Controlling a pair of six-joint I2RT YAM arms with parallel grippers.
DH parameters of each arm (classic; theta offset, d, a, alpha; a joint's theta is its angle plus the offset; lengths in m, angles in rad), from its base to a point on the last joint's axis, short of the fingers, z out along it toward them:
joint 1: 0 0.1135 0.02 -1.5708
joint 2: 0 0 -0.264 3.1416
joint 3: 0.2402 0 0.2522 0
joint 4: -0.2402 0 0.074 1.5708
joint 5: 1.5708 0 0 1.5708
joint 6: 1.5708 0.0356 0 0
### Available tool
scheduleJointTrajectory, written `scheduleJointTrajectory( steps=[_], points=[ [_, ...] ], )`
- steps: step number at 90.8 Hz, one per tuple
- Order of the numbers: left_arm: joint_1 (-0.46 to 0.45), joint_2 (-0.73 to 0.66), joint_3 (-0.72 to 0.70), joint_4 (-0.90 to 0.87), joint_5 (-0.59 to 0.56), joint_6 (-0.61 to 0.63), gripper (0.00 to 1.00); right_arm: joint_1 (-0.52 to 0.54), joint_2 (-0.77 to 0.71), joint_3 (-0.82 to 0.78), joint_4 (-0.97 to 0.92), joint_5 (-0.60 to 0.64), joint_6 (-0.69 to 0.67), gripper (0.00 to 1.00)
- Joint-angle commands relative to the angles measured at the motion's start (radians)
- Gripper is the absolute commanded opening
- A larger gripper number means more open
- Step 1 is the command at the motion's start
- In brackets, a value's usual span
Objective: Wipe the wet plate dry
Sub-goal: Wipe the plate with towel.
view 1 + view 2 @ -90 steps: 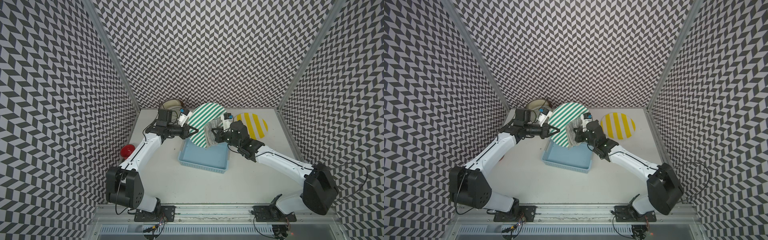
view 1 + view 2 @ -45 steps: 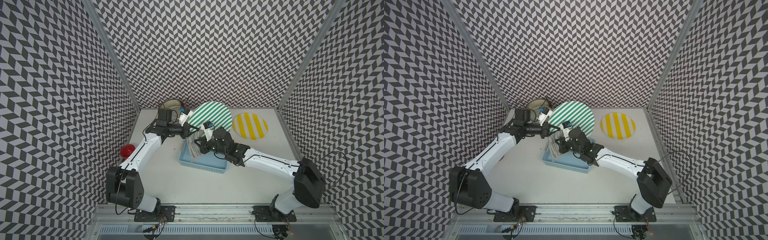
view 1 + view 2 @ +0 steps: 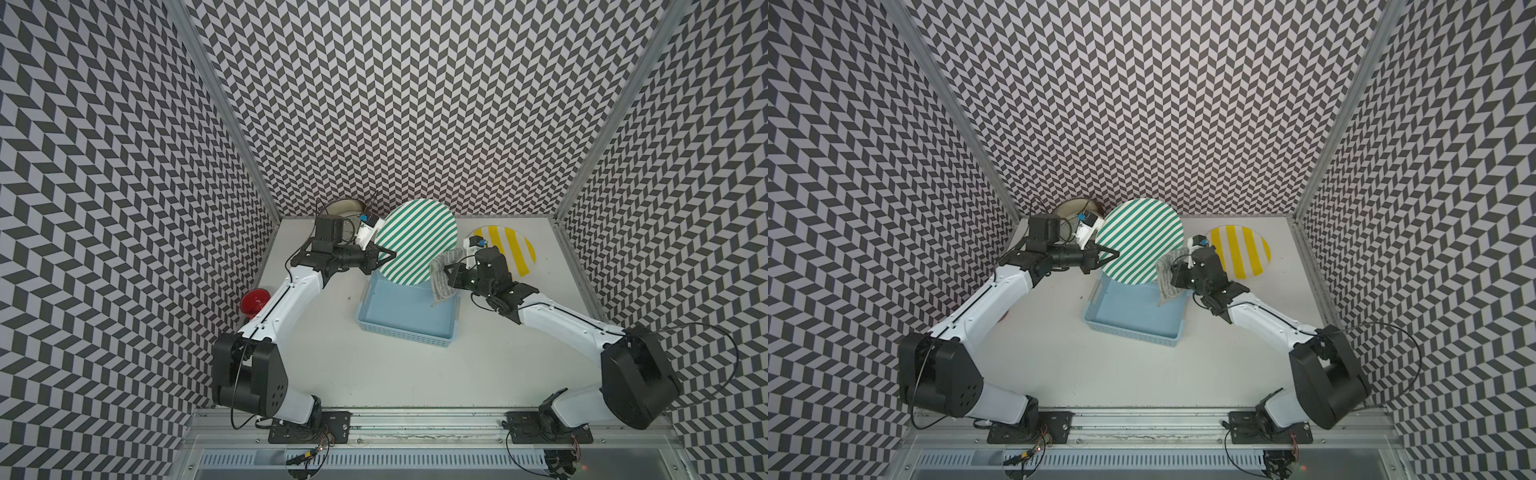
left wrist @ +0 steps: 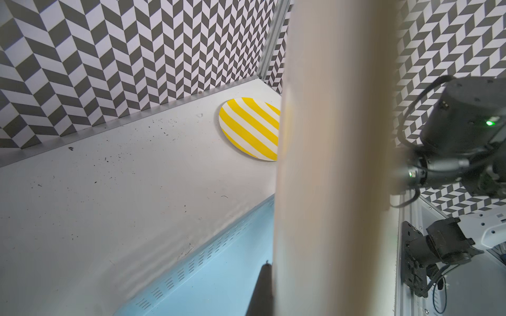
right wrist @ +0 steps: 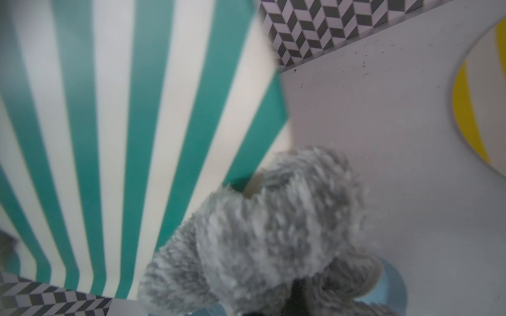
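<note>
The bare white table (image 3: 415, 374) is seen nearest, and on it a light blue basket (image 3: 401, 334) is set, taken here as the reference for all places. Well apart from the basket on its left side, a red object (image 3: 254, 300) is partly hidden behind the left arm (image 3: 291, 299); what it is cannot be told. Above the basket's far edge the green-striped plate (image 3: 415, 239) is held off the table. It is tilted steeply, with its striped face shown in both top views and its lower rim overlapping the basket's far wall. Its rim on the basket's left side is pinched between the fingers of the left gripper (image 3: 388, 255). In the left wrist view the plate is seen edge-on as a blurred cream band. Over the basket's far right corner a grey cloth (image 3: 441, 272) is clamped in the right gripper (image 3: 451, 276), whose fingertips are buried in the fabric. In the right wrist view the cloth is seen bunched against the plate's lower right rim. In the top views one end is seen hanging above the basket's floor. Beyond the basket's far right corner a yellow-striped plate (image 3: 515, 253) is laid flat on the table. Farthest, beyond the basket's far left corner and behind the left wrist, a pale bowl (image 3: 343, 205) is seen at the table's back edge
</note>
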Motion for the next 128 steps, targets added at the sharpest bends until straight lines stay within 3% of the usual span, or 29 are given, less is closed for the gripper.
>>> scheduleJointTrajectory(
  steps=[1,20,34,51,62,76,96,128],
  points=[
    [-0.025,-0.067,0.023,-0.037,0.207,0.036,0.00,-0.085,-0.039,0.034,0.020,-0.006,0.000,0.00],
    [-0.025,-0.073,0.050,-0.172,0.134,0.174,0.00,-0.242,-0.086,0.099,-0.031,-0.089,-0.019,0.00],
    [-0.027,-0.083,0.085,-0.330,0.081,0.346,0.00,-0.323,-0.142,0.067,-0.016,-0.174,-0.016,0.00],
    [-0.073,-0.080,0.189,-0.631,0.041,0.678,0.00,-0.367,-0.151,0.034,0.083,-0.473,-0.023,0.00],
    [-0.113,-0.056,0.261,-0.777,0.014,0.787,0.00,-0.361,-0.103,0.035,0.209,-0.712,0.010,0.00],
    [-0.180,-0.061,0.267,-0.825,-0.024,0.819,0.00,-0.310,-0.036,0.030,0.356,-0.868,0.080,0.00],
    [-0.274,-0.077,0.224,-0.823,-0.079,0.828,0.00,-0.158,0.059,0.134,0.307,-1.038,-0.009,0.00],
    [-0.309,-0.061,0.229,-0.826,-0.110,0.826,0.00,-0.019,0.104,0.173,0.283,-1.237,-0.061,0.00]
  ],
)
